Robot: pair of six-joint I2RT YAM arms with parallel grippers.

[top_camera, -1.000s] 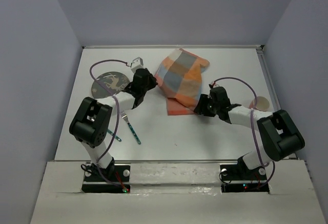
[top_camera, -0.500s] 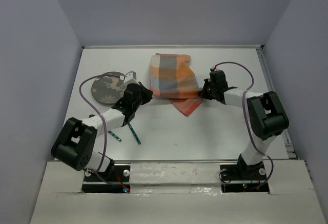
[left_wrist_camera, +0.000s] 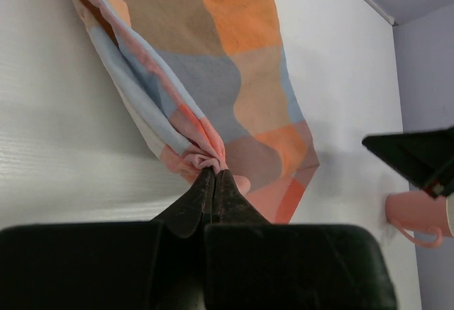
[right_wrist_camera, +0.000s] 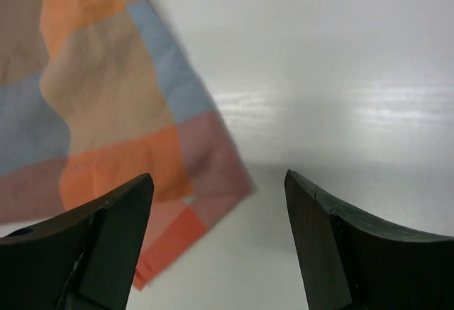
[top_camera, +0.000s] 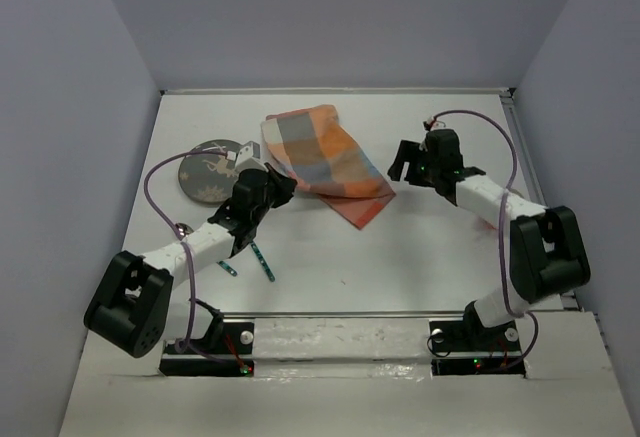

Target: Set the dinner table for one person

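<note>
The orange-and-blue checkered cloth (top_camera: 322, 160) lies spread on the white dinner table (top_camera: 420, 257), back of centre. My left gripper (top_camera: 284, 185) is shut on a bunched fold at the cloth's near left edge; the left wrist view shows the fingertips (left_wrist_camera: 215, 173) pinching the cloth (left_wrist_camera: 213, 90). My right gripper (top_camera: 398, 167) hovers just right of the cloth, open and holding nothing. In the right wrist view the cloth's corner (right_wrist_camera: 106, 133) shows between the right gripper's open fingers.
A dark patterned plate (top_camera: 203, 173) lies at the left, behind my left arm. Two teal-handled utensils (top_camera: 262, 261) lie near the front left. A pink cup (left_wrist_camera: 413, 215) stands to the right of the cloth, seen in the left wrist view.
My right gripper has opened, let go of the cloth and drawn back to the right. The cloth has shifted leftward, and it now lies lower and flatter.
</note>
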